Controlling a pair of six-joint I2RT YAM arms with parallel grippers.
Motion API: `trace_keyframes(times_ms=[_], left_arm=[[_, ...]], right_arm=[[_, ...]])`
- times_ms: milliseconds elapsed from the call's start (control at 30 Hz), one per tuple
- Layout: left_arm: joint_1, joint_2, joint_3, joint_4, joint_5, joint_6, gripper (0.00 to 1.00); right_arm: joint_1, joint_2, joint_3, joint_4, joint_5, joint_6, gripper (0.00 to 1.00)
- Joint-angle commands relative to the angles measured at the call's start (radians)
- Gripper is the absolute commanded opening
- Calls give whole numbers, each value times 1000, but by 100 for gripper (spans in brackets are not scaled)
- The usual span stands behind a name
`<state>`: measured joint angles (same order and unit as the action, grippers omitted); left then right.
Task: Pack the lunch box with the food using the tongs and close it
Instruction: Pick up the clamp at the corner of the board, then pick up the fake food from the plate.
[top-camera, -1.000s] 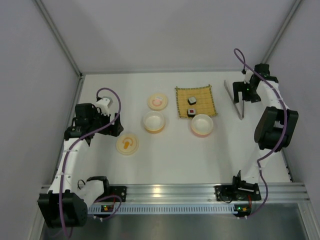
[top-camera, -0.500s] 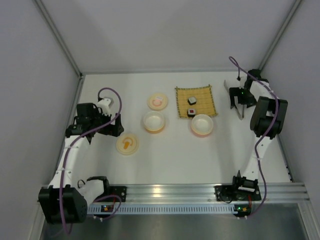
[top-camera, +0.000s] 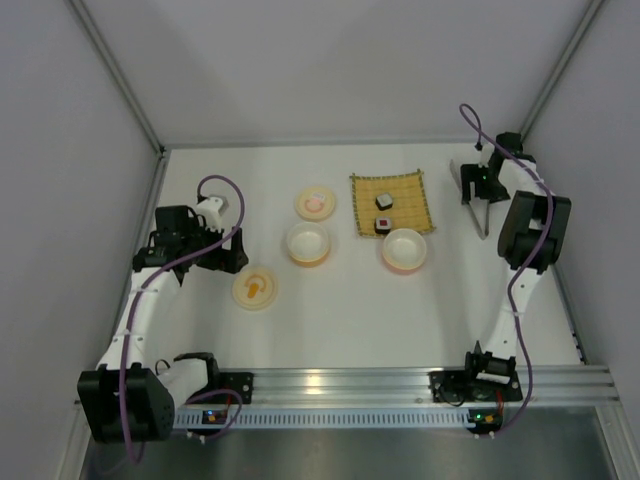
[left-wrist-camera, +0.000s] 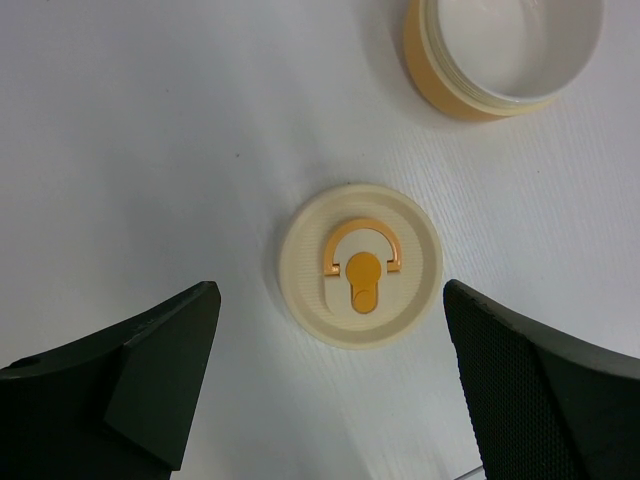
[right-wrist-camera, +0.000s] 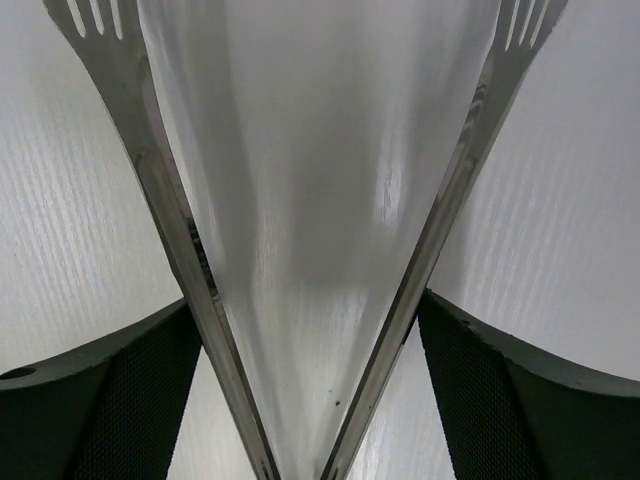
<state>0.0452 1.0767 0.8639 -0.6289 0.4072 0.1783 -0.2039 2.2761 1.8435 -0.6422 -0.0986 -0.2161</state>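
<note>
i look at a white tabletop, matt and a little grained in the wrist views. pale grey walls close it in at the left, the far side and the right. slanted metal posts rise at the far corners, and a ribbed aluminium rail carries both arm bases at the near edge.

the tongs lie at the far right of the tabletop, apart from the yellow mat. the right hand is down over them. in its wrist view one finger stands at each outer side of the two metal arms, against the metal as far as i see. whether it clenches them i cannot tell.

the food is on the mat, the dark piece farther from me and the pink-topped piece nearer. just beside the mat's near edge stands a pink round box. an orange round box stands left of it, and both are open on top.

the left hand is released and spread wide. the lid with the orange handle shows between its fingers in the wrist view. the other lid lies beyond the orange round box.
</note>
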Motion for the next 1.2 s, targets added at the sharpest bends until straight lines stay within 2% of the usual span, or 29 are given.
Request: trace_keyframes(times_ms=[0, 133, 200, 533, 900, 1167], left_arm=[[-1, 3, 18, 18, 15, 4, 98], [-1, 3, 18, 18, 15, 4, 98], [-1, 2, 18, 18, 16, 6, 98], [1, -17, 18, 15, 21, 7, 98], [-1, -43, 17, 15, 30, 9, 98], [-1, -47, 17, 15, 39, 12, 98]], right_arm=[[-6, 45, 43, 18, -7, 6, 81], [-8, 33, 10, 1, -27, -5, 69], [-9, 13, -30, 1, -47, -8, 66], [-35, -203, -61, -109, -127, -98, 41], [-46, -334, 31, -346, -179, -255, 31], [-45, -366, 155, -574, -277, -381, 32]])
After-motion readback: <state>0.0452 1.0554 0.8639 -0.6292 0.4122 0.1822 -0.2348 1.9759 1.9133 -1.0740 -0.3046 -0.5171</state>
